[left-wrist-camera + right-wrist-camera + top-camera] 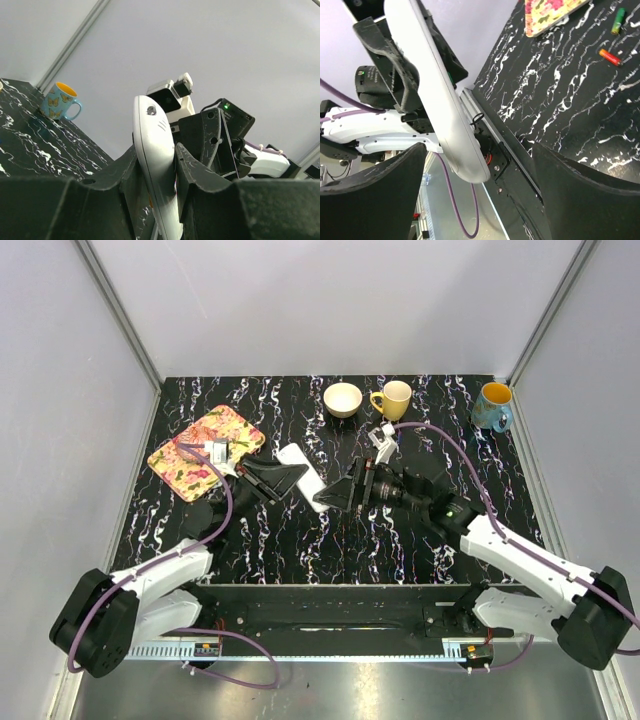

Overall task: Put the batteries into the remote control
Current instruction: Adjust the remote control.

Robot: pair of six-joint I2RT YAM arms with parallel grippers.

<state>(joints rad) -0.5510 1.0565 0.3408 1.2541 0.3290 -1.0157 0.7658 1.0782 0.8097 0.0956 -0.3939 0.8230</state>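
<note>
My left gripper (272, 478) is shut on the remote control (300, 474), a slim white handset held above the table. In the left wrist view the remote control (152, 145) stands up on edge, clamped between the two black fingers of the left gripper (156, 150). My right gripper (330, 497) faces it from the right and is open wide. From the right wrist, the rounded end of the remote control (437, 107) hangs in front of the gap of the right gripper (480, 200), touching neither finger. A green battery (618, 14) and a red-orange battery (610, 56) lie on the black marbled table.
A floral pad (206, 451) lies at the left of the table. At the back stand a cream bowl (343, 399), a yellow mug (393, 400) and a blue butterfly mug (493, 407). Grey walls enclose the table on three sides.
</note>
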